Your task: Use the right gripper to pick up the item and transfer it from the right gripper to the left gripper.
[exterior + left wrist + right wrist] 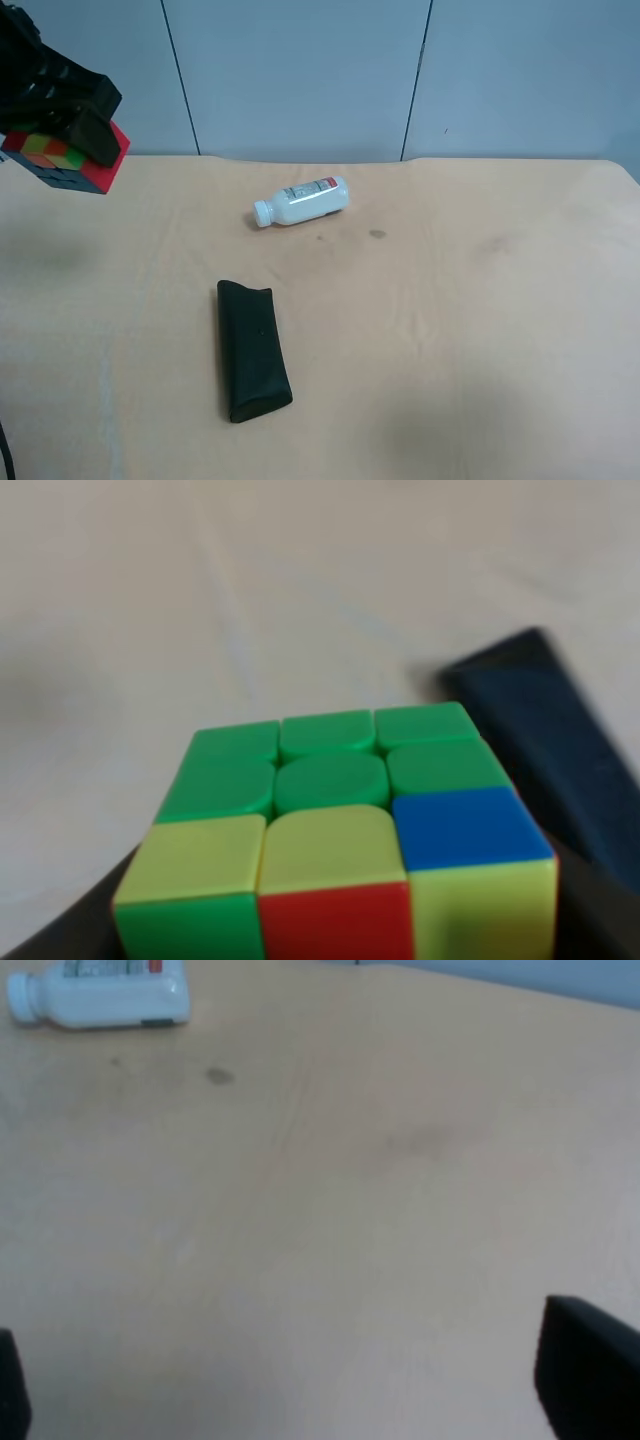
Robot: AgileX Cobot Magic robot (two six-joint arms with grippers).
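From the high exterior camera, a tan table (450, 330) holds two loose things: one white bottle (302, 201) lying on its side near the back, cap toward the view's left, and one black pouch (252, 349) lying flat nearer the front, its long side running roughly front to back. One arm shows, at the view's upper left corner, mostly cut off by the frame. Its black gripper, the left gripper (70, 120), grasps one puzzle cube (68, 160), held up above the table's far left edge and tilted, with a red face turned toward the view's right and green, orange and yellow squares on top. A cube has no long axis. The other arm is outside this view.

From the right wrist camera, the right gripper (300, 1380) shows only as two dark finger (585, 1365) tips at opposite edges, spread wide with bare table between them, gripping nothing. The one bottle sits at the far corner, partly cut off.

From the left wrist camera, the cube (335, 830) fills the lower middle of the frame close up and slightly blurred, its nearest row cut off. A mostly green face looks at the camera. Dark blurred finger (560, 750) edges clamp it on both sides.
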